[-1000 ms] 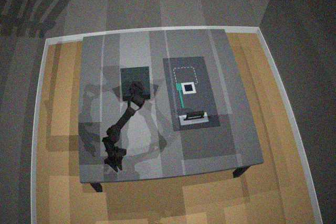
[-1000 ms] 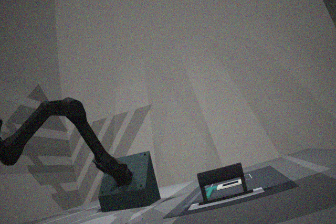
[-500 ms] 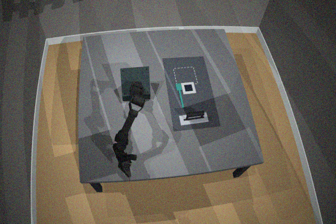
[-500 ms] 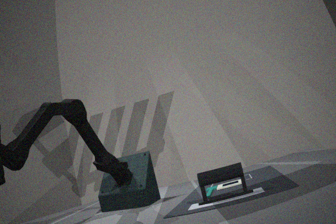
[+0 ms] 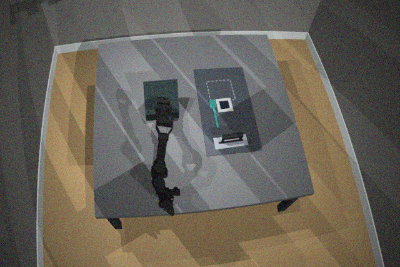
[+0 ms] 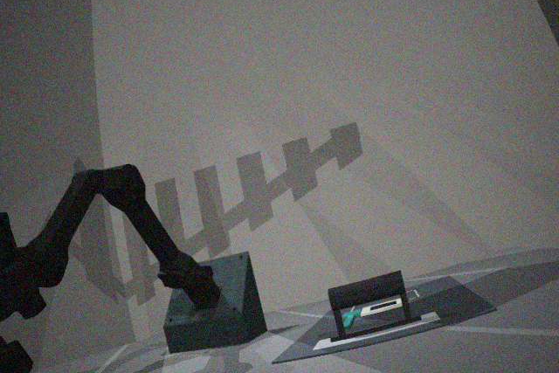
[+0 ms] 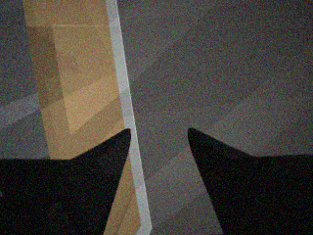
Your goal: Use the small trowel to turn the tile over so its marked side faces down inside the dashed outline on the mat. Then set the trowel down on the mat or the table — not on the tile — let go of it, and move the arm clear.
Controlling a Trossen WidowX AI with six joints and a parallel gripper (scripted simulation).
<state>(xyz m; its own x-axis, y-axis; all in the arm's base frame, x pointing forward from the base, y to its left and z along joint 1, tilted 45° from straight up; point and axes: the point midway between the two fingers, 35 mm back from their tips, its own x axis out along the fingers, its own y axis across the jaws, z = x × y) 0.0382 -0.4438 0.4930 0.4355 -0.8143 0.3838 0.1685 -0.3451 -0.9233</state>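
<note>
The tile [image 5: 219, 109] [image 6: 366, 311], white with a dark square on its upper face, lies on the dark mat [image 5: 247, 122] [image 6: 469, 303]. In the top view it is just below the dashed outline [image 5: 207, 82], near its lower edge. The small teal trowel [image 5: 215, 118] [image 6: 348, 318] lies left of the tile, its blade beside the tile's left edge and its handle toward the black bar. My gripper [image 7: 159, 132] [image 5: 172, 212] is open and empty, at the table's front edge, far from tile and trowel. Its fingertips are cut off or unclear in the exterior view.
A raised black bar [image 5: 232, 136] [image 6: 366, 289] stands over a white strip [image 5: 219, 144] [image 6: 322, 343] at the mat's near end. My arm rises from a dark green block [image 5: 161, 87] [image 6: 244, 328] left of the mat. The wrist view shows floor, a white skirting and wall.
</note>
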